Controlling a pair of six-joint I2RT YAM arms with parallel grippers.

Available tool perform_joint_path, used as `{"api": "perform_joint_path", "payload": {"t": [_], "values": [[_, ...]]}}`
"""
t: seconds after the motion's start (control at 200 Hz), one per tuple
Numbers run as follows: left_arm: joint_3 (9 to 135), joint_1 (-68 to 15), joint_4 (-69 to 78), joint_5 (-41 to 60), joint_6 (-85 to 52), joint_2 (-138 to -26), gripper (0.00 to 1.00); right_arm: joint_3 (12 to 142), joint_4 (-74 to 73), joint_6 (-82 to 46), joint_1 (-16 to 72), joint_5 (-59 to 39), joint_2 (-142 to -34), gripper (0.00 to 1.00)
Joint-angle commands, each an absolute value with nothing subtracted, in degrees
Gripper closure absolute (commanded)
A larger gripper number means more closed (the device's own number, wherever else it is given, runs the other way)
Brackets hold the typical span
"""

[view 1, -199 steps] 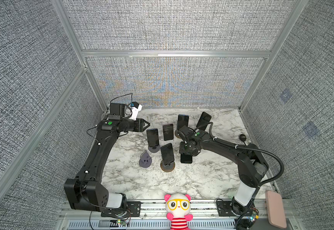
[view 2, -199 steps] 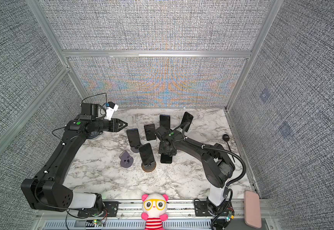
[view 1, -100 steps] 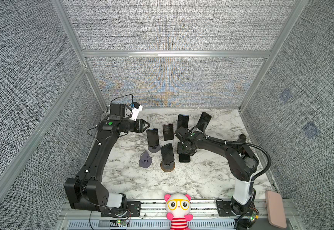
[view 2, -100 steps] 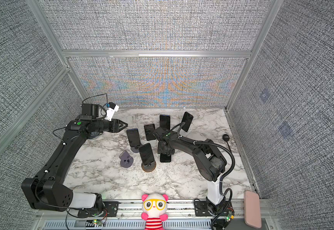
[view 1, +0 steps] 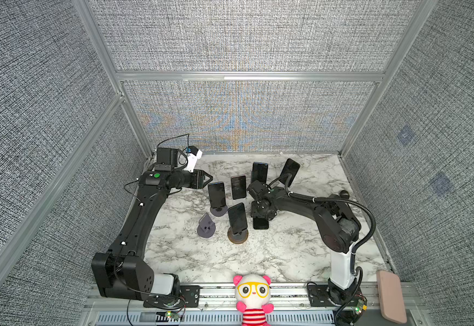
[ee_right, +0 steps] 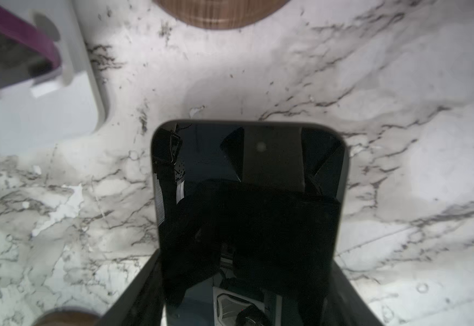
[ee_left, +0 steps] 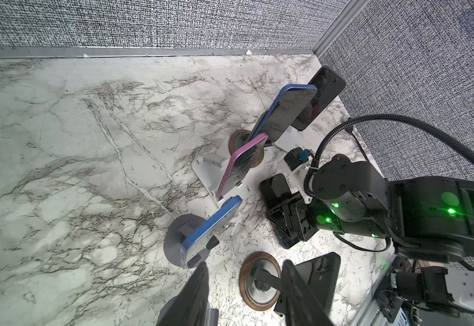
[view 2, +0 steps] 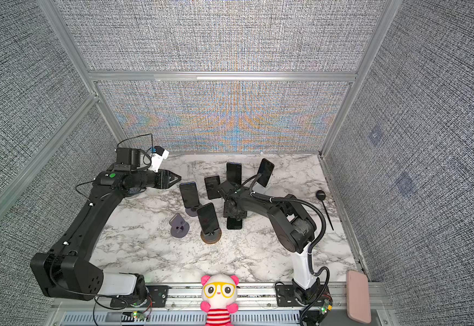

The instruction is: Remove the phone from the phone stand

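Observation:
A black phone (ee_right: 247, 180) lies flat, low over the marble table (view 1: 286, 254), with my right gripper (ee_right: 247, 282) shut on its long edges. In both top views the phone (view 1: 260, 223) (view 2: 234, 224) pokes out below the right gripper (view 1: 262, 210), which points straight down. An empty grey phone stand (view 1: 206, 225) sits to the left. My left gripper (view 1: 211, 178) (ee_left: 244, 264) hangs open and empty at the back left, pointing towards the phones.
Several other phones stand on stands: one on a grey round base (view 1: 216, 194), one on a wooden base (view 1: 237, 218), one pink-edged on a white stand (ee_left: 244, 163). A pink plush toy (view 1: 254, 296) sits at the front rail.
My right gripper has shifted slightly left with the phone, and that arm's elbow has swung in. The left arm has not moved.

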State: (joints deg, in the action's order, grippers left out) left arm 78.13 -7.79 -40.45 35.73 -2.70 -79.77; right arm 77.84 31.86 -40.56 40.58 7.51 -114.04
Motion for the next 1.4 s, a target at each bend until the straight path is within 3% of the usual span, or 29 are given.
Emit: {"api": "perform_joint_path", "payload": {"t": [0.0,0.085,0.31,0.43,0.73,1.081,1.396], "values": [[78.22,-7.73,-40.42,34.83,-1.55,-79.58,0.54,77.87,31.54,-41.05,40.53,7.56,-114.97,0.67],[78.16,-7.78,-40.30,34.72,-1.63,-79.43,0.53,77.87,31.50,-41.05,40.52,7.80,-115.32,0.62],[78.13,-7.78,-40.34,34.83,-1.66,-79.65,0.50,77.91,31.78,-41.41,40.53,7.91,-115.58,0.31],[78.13,-7.76,-40.43,34.80,-1.54,-79.61,0.49,78.12,32.05,-41.33,40.56,7.87,-115.91,0.24],[78.05,-7.72,-40.63,34.87,-1.07,-79.36,0.47,78.40,32.77,-41.10,40.52,8.00,-115.35,0.22],[77.83,-7.82,-40.96,35.38,0.34,-78.43,0.46,79.10,34.69,-40.19,40.58,8.60,-112.14,0.10],[77.90,-7.74,-41.72,34.36,0.83,-77.75,0.33,76.69,37.45,-38.30,40.80,11.27,-106.91,0.05]]}}
